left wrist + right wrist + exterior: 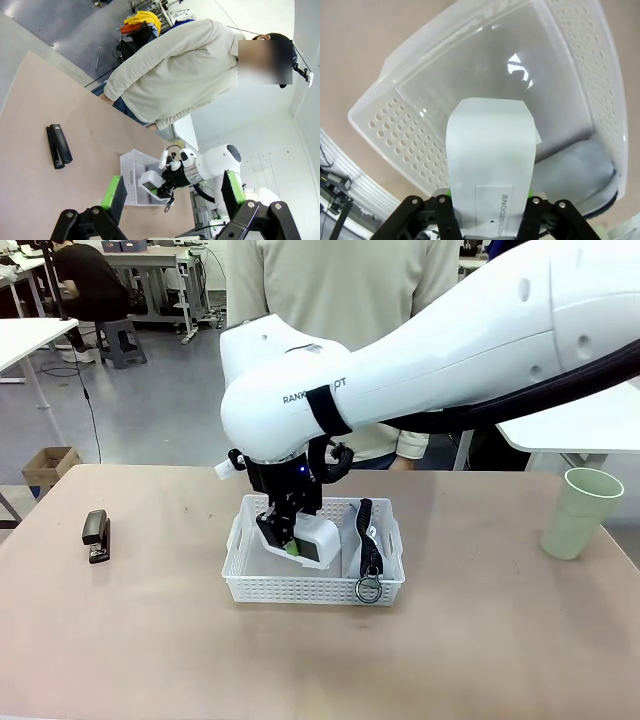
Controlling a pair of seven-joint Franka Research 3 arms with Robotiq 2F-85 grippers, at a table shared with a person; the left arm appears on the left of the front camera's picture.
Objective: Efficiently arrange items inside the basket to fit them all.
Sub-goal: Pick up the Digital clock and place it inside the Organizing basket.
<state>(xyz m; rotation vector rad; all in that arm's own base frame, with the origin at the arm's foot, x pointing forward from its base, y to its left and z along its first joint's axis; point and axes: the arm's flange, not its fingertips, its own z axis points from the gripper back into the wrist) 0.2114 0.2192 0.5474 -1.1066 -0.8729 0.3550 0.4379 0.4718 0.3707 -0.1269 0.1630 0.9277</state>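
My right gripper [286, 534] is shut on the white box [320, 541] and holds it inside the left half of the white lattice basket [300, 590]. From the right wrist, the box [490, 160] hangs over the bare floor of the basket [410, 135], and the grey pouch [575, 170] lies beside it. The pouch's black strap [366, 530] and metal ring [368, 590] drape over the basket's front right rim. Left of the basket, the black stapler [96, 536] lies on the table. A pale green cup [580, 512] stands far right. My left gripper [172, 190] is open, high above the table.
A person [340, 300] stands at the far side of the table, directly behind the basket. The stapler [59, 146] and the basket [131, 172] also show from the left wrist. Bare tabletop lies between the basket and the cup.
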